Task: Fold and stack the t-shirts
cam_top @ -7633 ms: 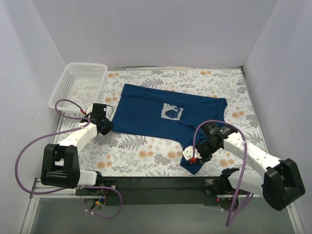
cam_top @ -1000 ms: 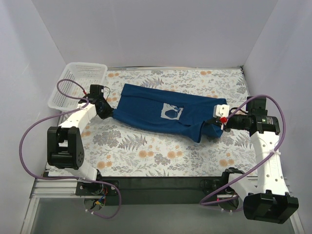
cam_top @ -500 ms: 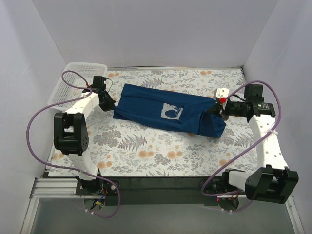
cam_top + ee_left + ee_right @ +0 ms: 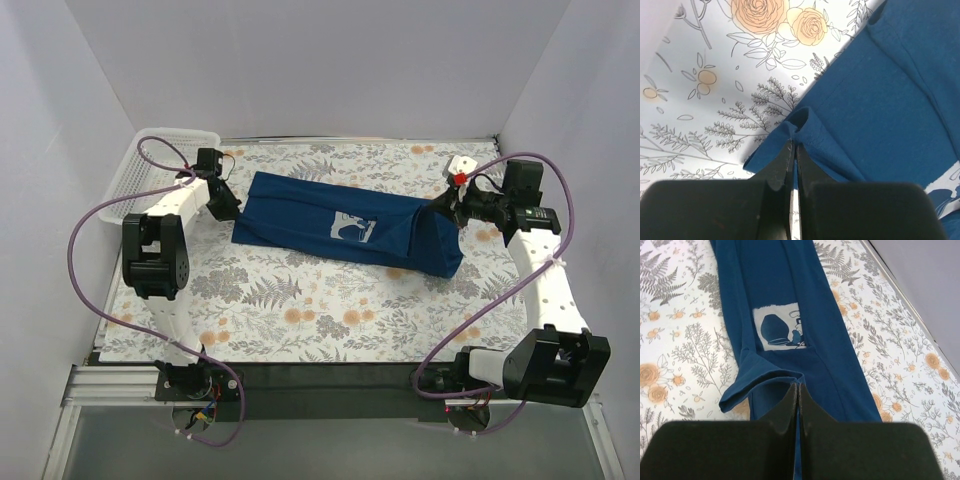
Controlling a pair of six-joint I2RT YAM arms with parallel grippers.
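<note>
T-shirt (image 4: 300, 222) stretched between left end effector (image 4: 233, 210), right end effector (image 4: 443, 206), both clamped

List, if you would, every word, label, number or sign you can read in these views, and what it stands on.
No legible text in any view.
The t-shirt bears only a pale chest graphic: a picture, with no letters showing.
The floral table cover and the white basket show no marks.
</note>
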